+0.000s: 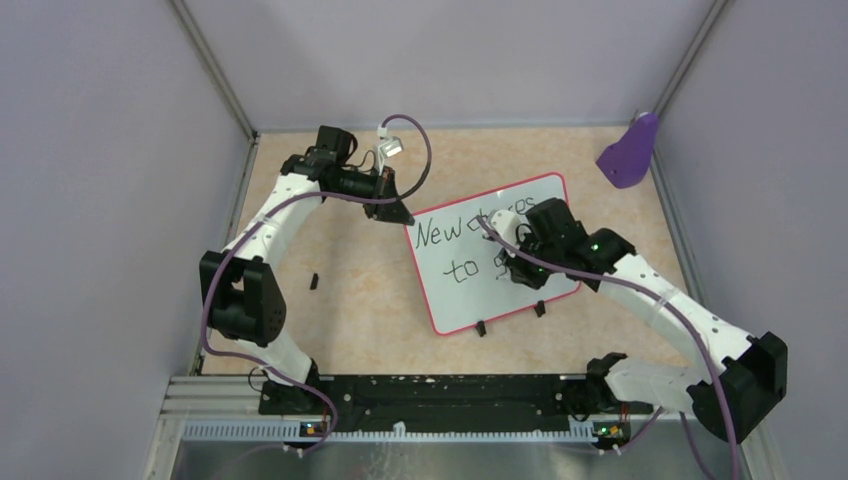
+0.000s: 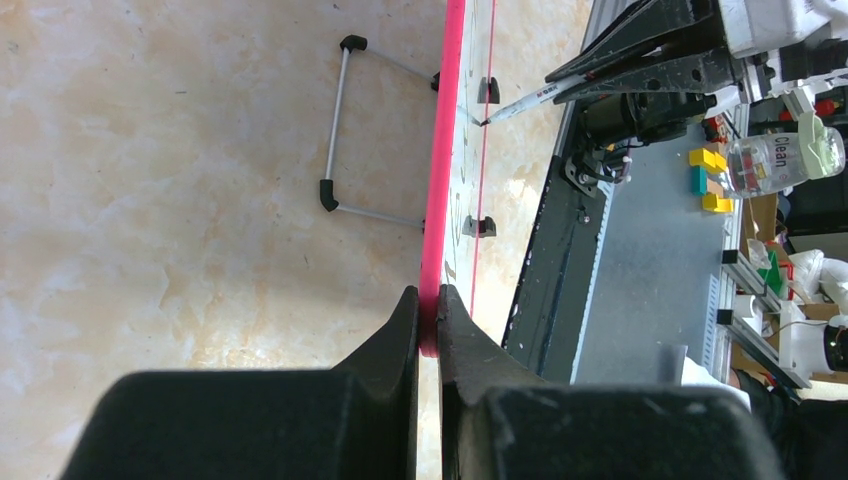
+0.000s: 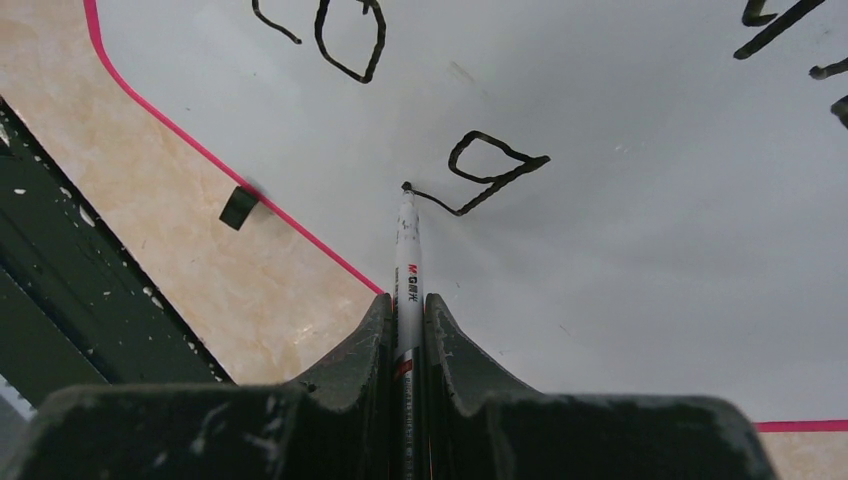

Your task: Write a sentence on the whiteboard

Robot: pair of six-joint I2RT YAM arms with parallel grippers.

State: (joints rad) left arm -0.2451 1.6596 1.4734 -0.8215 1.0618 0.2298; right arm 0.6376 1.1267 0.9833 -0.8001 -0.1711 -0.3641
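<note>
Two holds carry this: your left gripper (image 2: 428,300) pinches the pink rim of the whiteboard (image 1: 465,305) at its far-left corner, and your right gripper (image 3: 405,300) is clamped on a marker (image 3: 406,240). The board sits mid-table. It looks light, stiff and slick, so grip it by the rim. Only the right wrist view shows the tip touching the "g" of the sentence (image 1: 440,232); overhead, the arm hides it.

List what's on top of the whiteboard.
On the whiteboard: "New", "to" and "g" of the sentence, the marker in the right pincer touching it. Its arm hides the first line's middle.
</note>
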